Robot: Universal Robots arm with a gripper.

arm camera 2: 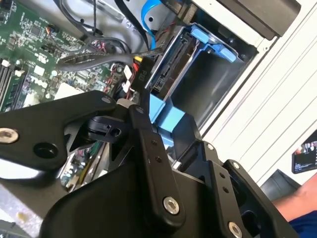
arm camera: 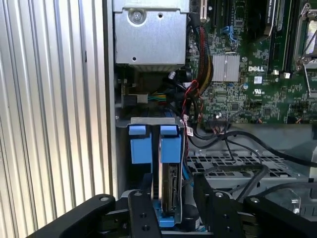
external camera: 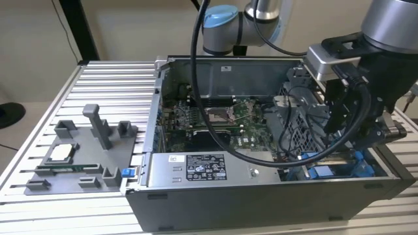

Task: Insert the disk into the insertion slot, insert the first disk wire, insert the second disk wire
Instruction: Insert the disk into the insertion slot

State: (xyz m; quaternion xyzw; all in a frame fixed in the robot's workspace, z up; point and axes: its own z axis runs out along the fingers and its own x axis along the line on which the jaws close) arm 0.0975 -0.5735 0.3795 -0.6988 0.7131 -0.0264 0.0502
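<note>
The disk [arm camera: 170, 191] stands on edge in its bright blue carrier, and my gripper [arm camera: 173, 201] is open around its near end. In the second wrist view a blue piece of the carrier [arm camera 2: 166, 119] sits between my black fingers [arm camera 2: 148, 139]. The disk is partly inside the insertion slot [arm camera: 137, 144], a grey bay with blue rails in the case's corner [external camera: 326, 171]. In that view the slot [arm camera 2: 218, 54] shows a drive edge and blue tabs. Loose black wires [arm camera: 233, 144] lie beside the bay. My gripper [external camera: 349, 147] reaches down into the case.
The motherboard [external camera: 216, 117] covers part of the case floor. A grey metal box with a sticker [external camera: 202, 169] sits at the front. A perforated cage [arm camera: 237, 163] borders the bay. A grey fixture tray [external camera: 78, 156] lies on the ribbed table. A person's arm [arm camera 2: 294, 208] is nearby.
</note>
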